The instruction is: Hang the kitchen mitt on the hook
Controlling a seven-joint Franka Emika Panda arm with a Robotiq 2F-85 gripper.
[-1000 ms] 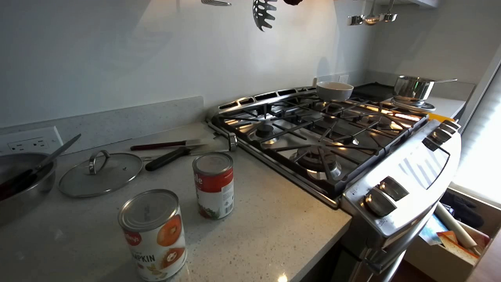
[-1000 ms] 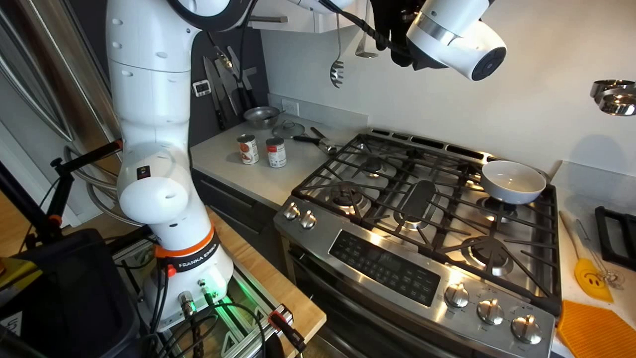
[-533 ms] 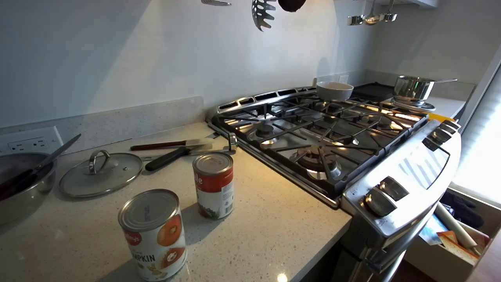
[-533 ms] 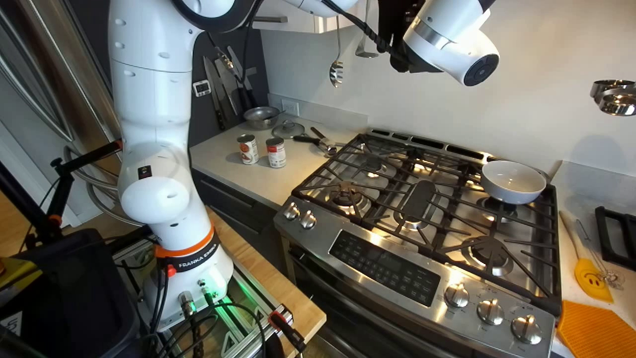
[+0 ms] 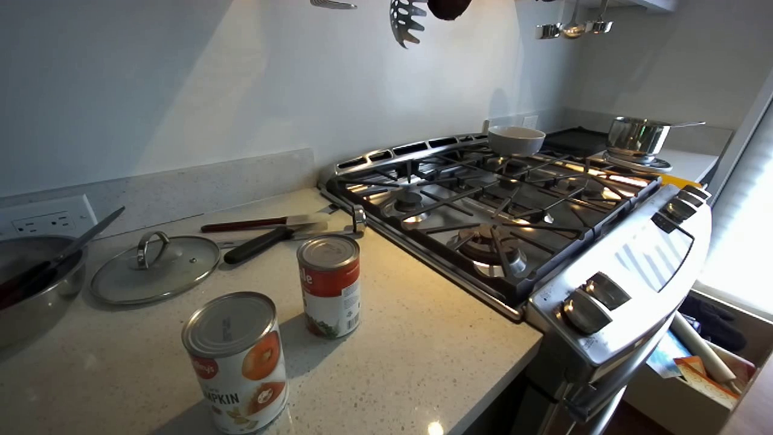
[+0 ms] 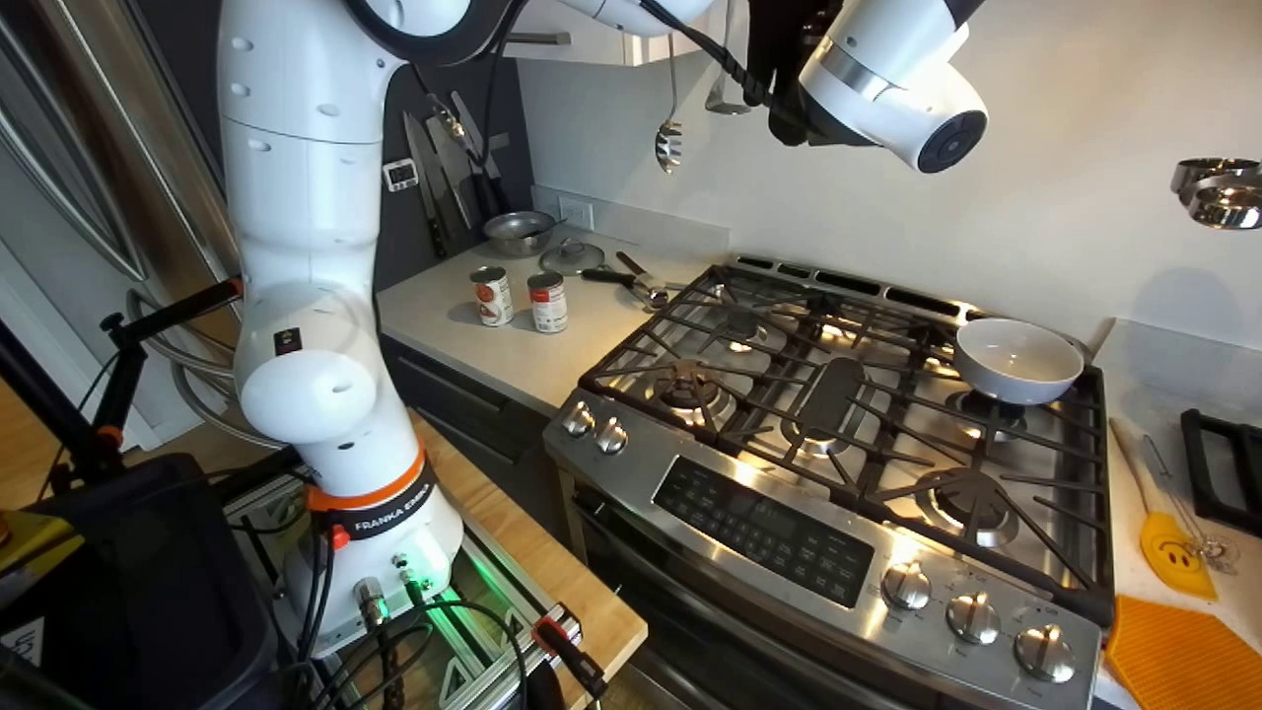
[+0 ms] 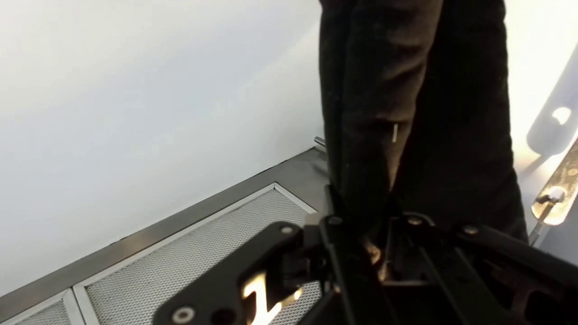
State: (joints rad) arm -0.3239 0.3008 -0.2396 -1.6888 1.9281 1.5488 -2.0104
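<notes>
In the wrist view, my gripper (image 7: 363,205) comes in from the bottom, its fingers closed on the dark kitchen mitt (image 7: 379,85). The mitt extends upward from the fingers to the top of that view; its far end is out of frame. A small metal peg (image 7: 319,141), perhaps the hook, sticks out just left of the mitt, partly hidden behind it. In an exterior view, the dark mitt and gripper merge (image 6: 774,44) beside the white wrist, high over the stove. In an exterior view, a dark rounded shape (image 5: 449,7) shows at the top edge; I cannot tell which part it is.
A hood filter (image 7: 216,253) and a steel edge lie left of the gripper. A metal utensil (image 7: 557,189) hangs on the right. A pasta spoon (image 6: 668,148) and a turner (image 6: 728,94) hang near the arm. A white bowl (image 6: 1016,360) stands on the stove (image 6: 838,394).
The wrist has moved slightly down and to the left in an exterior view, with the mitt still gripped. The dark rounded shape hangs lower in an exterior view. Light on the counter and wall changed.
</notes>
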